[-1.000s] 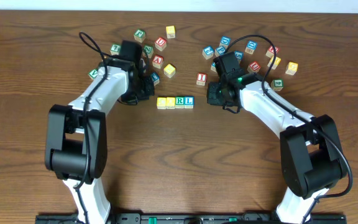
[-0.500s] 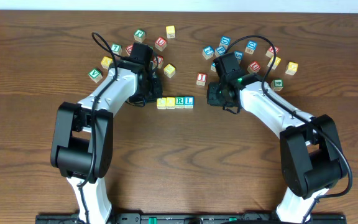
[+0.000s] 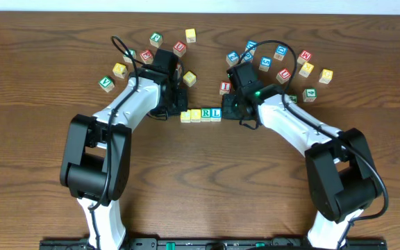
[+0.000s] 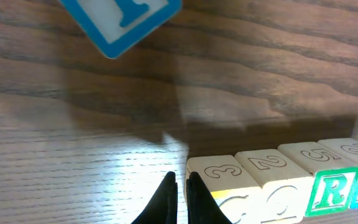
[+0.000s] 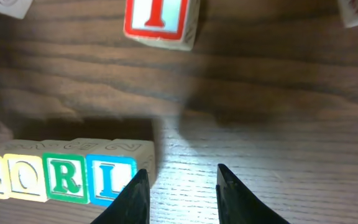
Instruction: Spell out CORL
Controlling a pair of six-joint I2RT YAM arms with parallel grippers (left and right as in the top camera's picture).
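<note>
I read the CORL row point(image 3: 201, 114) on the desk point(image 3: 200, 187). My left tool point(image 4: 180, 196), pressed together, sits just beside its C end; right tool point(image 5: 182, 190), spread, just beside its L end.

Yellow C cube point(image 3: 186, 117) and O cube point(image 3: 196, 115) with pale letters, white R cube point(image 3: 205, 114) in green, white L cube point(image 3: 216, 112) in blue, red-and-white I cube point(image 3: 224, 87) at 1 o'clock, dark brown grained table point(image 3: 200, 180).
</note>
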